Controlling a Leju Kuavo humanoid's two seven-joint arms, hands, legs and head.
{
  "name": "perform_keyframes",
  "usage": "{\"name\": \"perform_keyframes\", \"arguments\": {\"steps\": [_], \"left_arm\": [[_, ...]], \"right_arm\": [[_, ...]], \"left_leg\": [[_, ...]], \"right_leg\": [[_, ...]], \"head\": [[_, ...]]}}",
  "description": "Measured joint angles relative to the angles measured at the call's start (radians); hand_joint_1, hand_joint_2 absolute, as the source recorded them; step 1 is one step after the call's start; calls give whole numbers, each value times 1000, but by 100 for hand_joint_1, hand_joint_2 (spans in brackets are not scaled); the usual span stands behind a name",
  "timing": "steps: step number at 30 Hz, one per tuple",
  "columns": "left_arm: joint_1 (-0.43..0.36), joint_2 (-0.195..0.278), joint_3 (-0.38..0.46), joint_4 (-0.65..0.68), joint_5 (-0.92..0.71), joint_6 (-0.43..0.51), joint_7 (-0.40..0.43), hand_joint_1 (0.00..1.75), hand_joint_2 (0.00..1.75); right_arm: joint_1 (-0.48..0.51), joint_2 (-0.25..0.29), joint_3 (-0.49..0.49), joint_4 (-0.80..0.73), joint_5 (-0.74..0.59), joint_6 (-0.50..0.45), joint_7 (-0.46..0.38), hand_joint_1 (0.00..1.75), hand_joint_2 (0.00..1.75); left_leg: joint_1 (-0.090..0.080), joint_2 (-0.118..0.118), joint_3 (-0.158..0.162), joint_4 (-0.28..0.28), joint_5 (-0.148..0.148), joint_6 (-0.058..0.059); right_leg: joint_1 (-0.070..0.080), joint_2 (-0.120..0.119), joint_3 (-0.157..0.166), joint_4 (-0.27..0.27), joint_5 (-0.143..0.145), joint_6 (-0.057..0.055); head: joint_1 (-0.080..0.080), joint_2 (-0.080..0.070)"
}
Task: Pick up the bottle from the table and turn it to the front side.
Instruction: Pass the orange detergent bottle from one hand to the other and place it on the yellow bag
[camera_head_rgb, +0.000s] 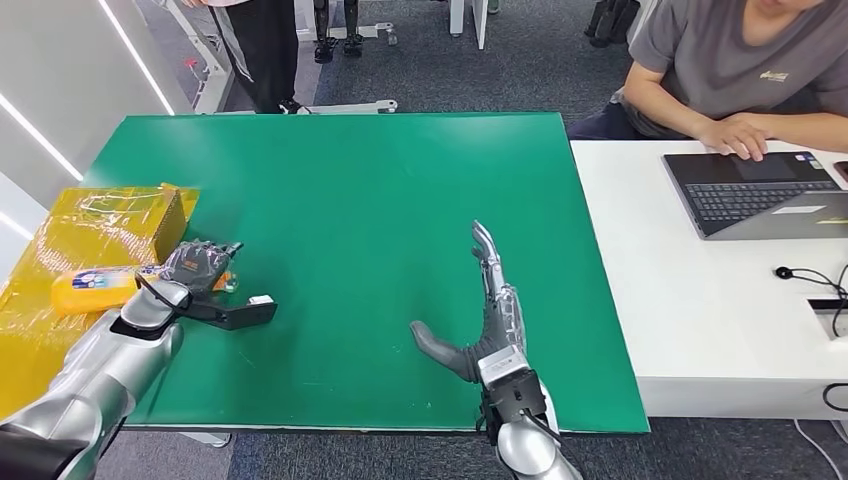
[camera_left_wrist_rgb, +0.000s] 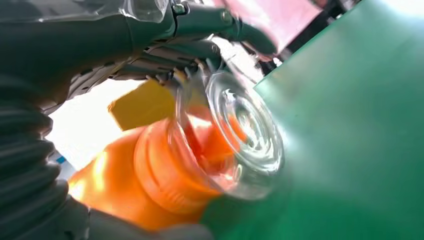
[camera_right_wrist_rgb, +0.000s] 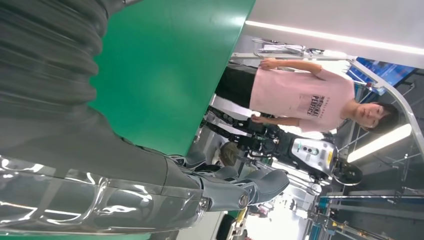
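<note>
Left wrist view: bottle (camera_left_wrist_rgb: 165, 175) lying sideways.

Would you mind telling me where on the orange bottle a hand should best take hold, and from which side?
Probably around the orange body, from above. The orange bottle seems to lie on its side at the left edge of the green table, and the left hand is over it, fingers curled near the clear cap. The body is wider and looks less slippery than that cap.

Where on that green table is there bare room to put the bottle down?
Most of the green table is bare: the whole stretch between the left hand and the right hand, and on to the far edge. The near-left corner is crowded: the orange bottle and yellow wrapped box.
</note>
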Motion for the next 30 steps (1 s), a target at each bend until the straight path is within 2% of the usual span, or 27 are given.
{"name": "perform_keyframes", "arguments": {"steps": [12,15,18,21,25,27,30], "left_arm": [[4,12,0,13,12,5,10,0,175],[22,19,2,12,39,78,25,0,175],[60,28,26,-12,82,237,36,0,175],[119,35,87,-101,103,358,46,0,175],[214,36,205,-283,58,377,26,0,175],[270,29,300,-401,40,378,-29,0,175],[339,4,459,-568,61,379,-171,0,175]], "right_arm": [[1,2,-1,0,6,9,5,0,175],[9,4,-4,-6,25,21,17,0,175],[26,8,-13,-24,49,37,30,0,175],[41,12,-25,-47,66,49,41,0,175],[51,16,-31,-67,76,57,50,0,175],[55,17,-33,-74,78,60,53,0,175],[58,19,-33,-79,80,61,55,0,175]], "left_leg": [[0,0,0,0,0,0],[0,0,0,0,0,0],[0,0,0,0,0,0],[0,0,0,0,0,0],[0,1,0,0,0,0],[0,2,0,0,0,0],[0,2,0,0,0,0]], "right_leg": [[0,0,0,0,0,0],[0,0,0,0,0,0],[0,0,0,0,0,0],[0,0,0,0,0,0],[0,1,0,0,0,0],[0,2,-1,0,0,0],[0,2,-1,0,0,0]], "head": [[0,0],[0,0],[0,0],[0,0],[0,0],[0,0],[0,0]]}}
